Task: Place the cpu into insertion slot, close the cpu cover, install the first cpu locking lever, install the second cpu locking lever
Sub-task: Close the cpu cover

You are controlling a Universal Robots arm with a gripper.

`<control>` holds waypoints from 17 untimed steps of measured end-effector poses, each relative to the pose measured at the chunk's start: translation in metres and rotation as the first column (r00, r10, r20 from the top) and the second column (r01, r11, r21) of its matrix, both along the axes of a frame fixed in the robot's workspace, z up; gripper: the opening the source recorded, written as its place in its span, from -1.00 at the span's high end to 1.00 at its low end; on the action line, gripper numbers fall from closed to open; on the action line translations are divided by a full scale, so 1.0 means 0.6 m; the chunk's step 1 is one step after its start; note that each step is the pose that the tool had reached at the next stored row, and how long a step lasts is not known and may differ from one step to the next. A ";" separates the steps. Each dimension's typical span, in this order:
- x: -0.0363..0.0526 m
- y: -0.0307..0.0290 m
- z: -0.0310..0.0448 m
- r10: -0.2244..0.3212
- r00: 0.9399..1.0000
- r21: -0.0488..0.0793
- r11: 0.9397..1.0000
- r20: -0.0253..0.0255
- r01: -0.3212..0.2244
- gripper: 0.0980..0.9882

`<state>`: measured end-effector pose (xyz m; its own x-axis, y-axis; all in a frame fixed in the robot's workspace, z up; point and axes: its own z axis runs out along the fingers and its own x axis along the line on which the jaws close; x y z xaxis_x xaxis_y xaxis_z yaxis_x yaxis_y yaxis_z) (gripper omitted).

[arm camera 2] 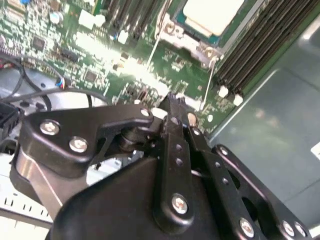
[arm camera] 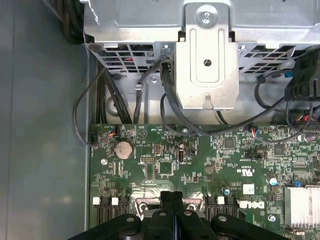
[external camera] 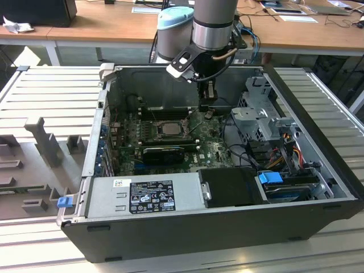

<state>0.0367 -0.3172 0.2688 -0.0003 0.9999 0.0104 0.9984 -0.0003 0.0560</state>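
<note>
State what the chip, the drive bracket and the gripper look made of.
The chip: probably a metal top; dull silver-grey with a soft sheen. The drive bracket: sheet metal, likely steel; bare grey, stamped folds, screw heads. The gripper: matte black links, metal or hard plastic, cannot tell which; screw heads at the joints.

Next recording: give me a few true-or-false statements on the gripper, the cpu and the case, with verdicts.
1. The gripper has its fingers closed together. True.
2. The cpu is held in the gripper. False: it lies in the insertion slot, apart from the gripper.
3. The gripper hangs over the power supply. False: it hangs over the motherboard, to the exterior view's right of the insertion slot.
4. The computer case lies open, its inside in view. True.
</note>
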 end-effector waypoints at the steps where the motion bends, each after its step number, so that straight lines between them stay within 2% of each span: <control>1: 0.002 0.0001 -0.001 0.000 1.000 0.000 1.000 0.000 0.000 0.98; 10: 0.017 0.0001 -0.005 0.000 1.000 -0.002 1.000 0.000 0.000 0.98; 12: 0.024 0.0000 -0.013 0.000 1.000 -0.002 1.000 0.000 0.000 0.98; 15: 0.026 0.0001 -0.029 0.000 1.000 -0.001 1.000 -0.001 0.000 0.98; 16: 0.025 0.0000 -0.029 0.000 1.000 0.001 1.000 -0.017 0.000 0.98; 17: 0.025 0.0000 -0.029 0.000 1.000 0.001 1.000 -0.025 0.000 0.98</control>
